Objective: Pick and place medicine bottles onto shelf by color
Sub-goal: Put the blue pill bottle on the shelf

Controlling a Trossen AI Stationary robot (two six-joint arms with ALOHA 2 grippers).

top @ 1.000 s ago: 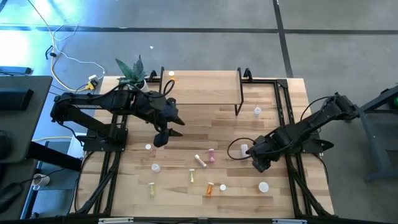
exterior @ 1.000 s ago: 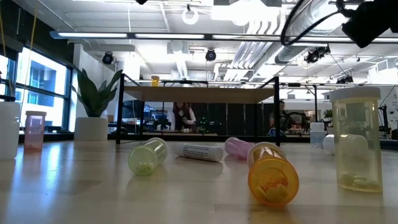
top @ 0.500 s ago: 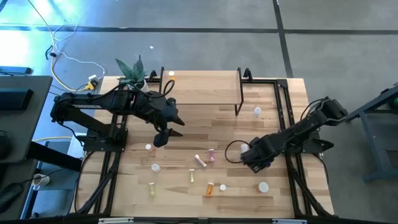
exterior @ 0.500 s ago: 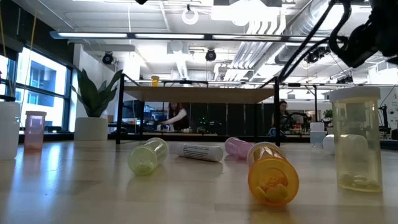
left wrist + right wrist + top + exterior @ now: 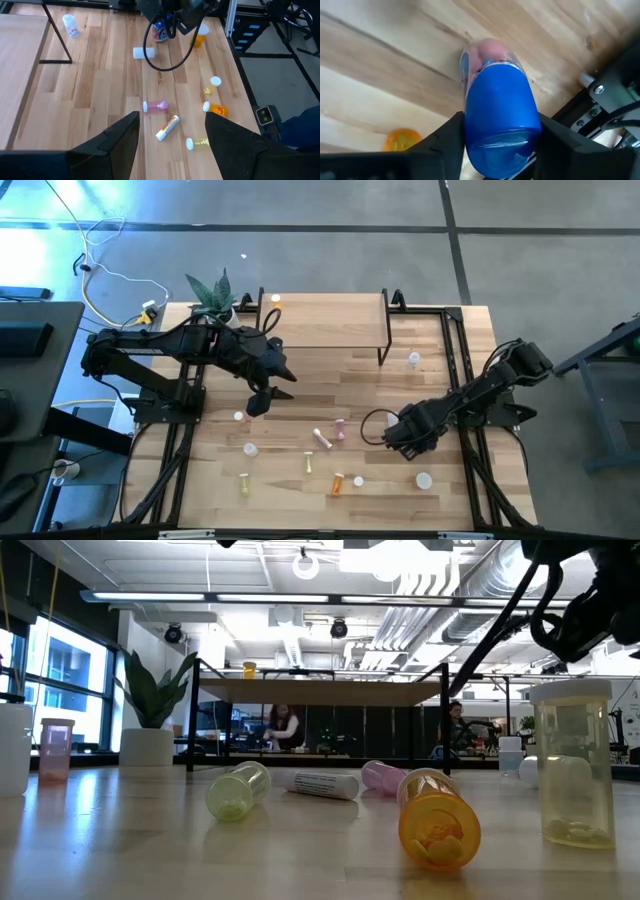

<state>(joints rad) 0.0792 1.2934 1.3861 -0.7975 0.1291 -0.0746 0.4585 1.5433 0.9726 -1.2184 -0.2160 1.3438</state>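
Near edge of counter (image 5: 420, 395): orange bottle (image 5: 438, 824) on its side, yellow-green bottle (image 5: 237, 790) on its side, tall clear bottle (image 5: 573, 762) upright. Behind them a white bottle (image 5: 323, 784) and a pink bottle (image 5: 381, 776) lie flat.

Right end effector (image 5: 500, 125) low over the right side of the counter; its fingers (image 5: 447, 137) flank the blue bottle (image 5: 499, 107) on both sides, touching it. Whether the grip is firm, cannot tell.

Left end effector (image 5: 172, 132) raised over counter centre-left, fingers apart, nothing between them.

Far side: shelf (image 5: 325, 320), one small orange bottle (image 5: 275, 301) on its left end. Potted plant (image 5: 212, 295) at the far left corner.
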